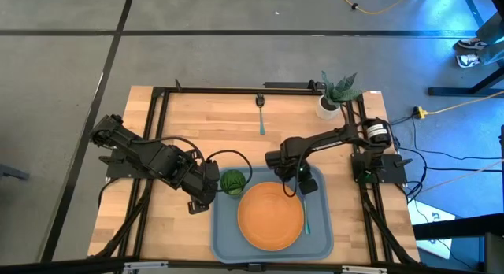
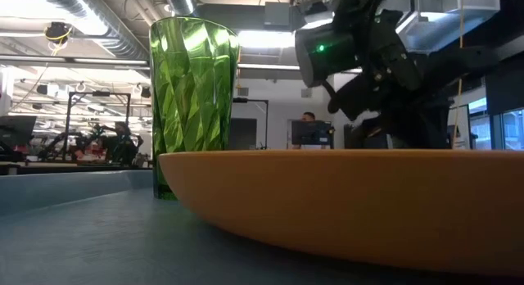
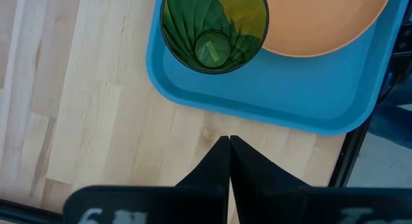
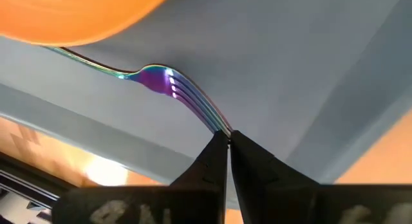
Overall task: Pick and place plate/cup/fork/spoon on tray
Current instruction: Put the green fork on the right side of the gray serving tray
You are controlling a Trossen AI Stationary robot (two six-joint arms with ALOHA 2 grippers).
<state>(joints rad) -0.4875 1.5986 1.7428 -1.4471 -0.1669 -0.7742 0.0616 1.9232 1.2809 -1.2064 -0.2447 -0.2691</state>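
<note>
Looking down on the bench (image 1: 181, 116), I see the tray (image 1: 228, 241) at its near edge, between the two arms. On the tray sits the plate (image 1: 270, 216), filling the middle. The cup (image 1: 232, 182) stands upright in the tray's far left corner, just beside the plate's rim. A potted plant (image 1: 337, 91) stands at the bench's far right corner.

My left claw (image 1: 194, 205) hangs over the bare wood just off the tray's left edge, near the cup, with its fingers pressed together and holding nothing.

My right claw (image 4: 223, 135) is over the tray's right side beside the plate, its fingers nearly together with the fork's (image 4: 168, 81) tine tips at their ends; whether they grip it I cannot tell. The fork lies on the tray floor along the plate's right edge.

The spoon (image 1: 261, 115) lies on the bench well beyond the tray, toward the far edge.
</note>
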